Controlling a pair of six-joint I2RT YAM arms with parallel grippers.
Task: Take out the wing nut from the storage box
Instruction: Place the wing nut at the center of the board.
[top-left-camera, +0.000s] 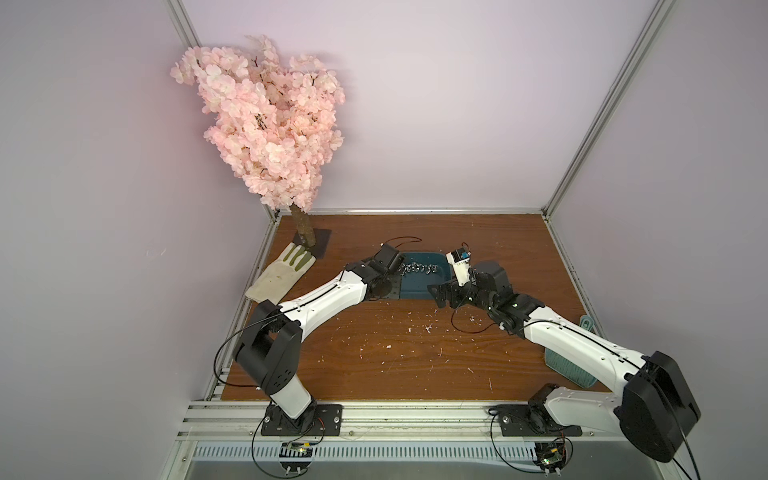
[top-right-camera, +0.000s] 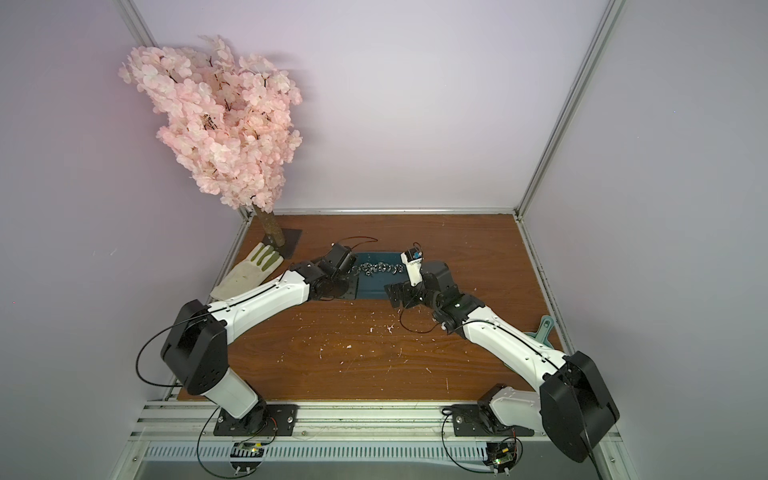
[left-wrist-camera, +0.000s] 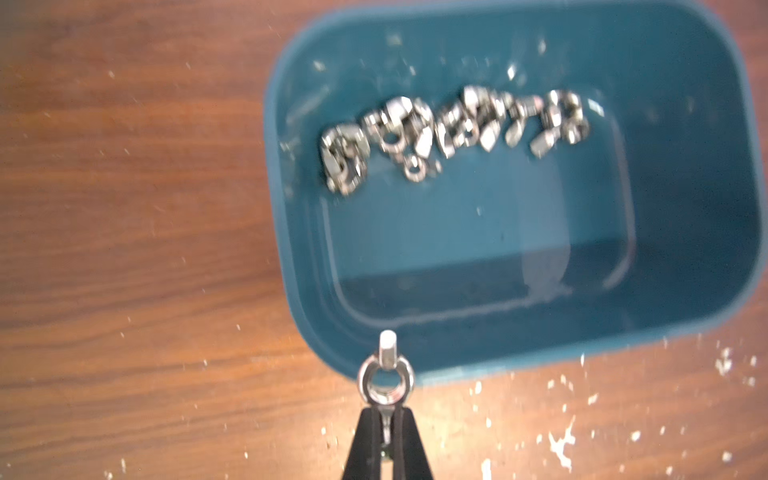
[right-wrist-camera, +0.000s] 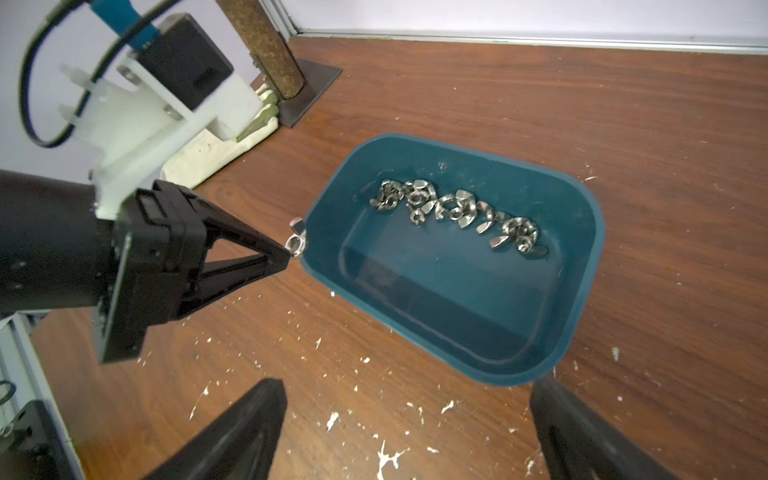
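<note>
Soft even light, left wrist view blurred, pale glare inside the storage box (left-wrist-camera: 690, 187), right wrist sharp

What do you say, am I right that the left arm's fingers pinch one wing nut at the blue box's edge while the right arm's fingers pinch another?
Not quite: the right arm's fingers stand wide open and hold nothing, as the right wrist view shows. The left arm's fingers do pinch one wing nut at the storage box edge.
</note>
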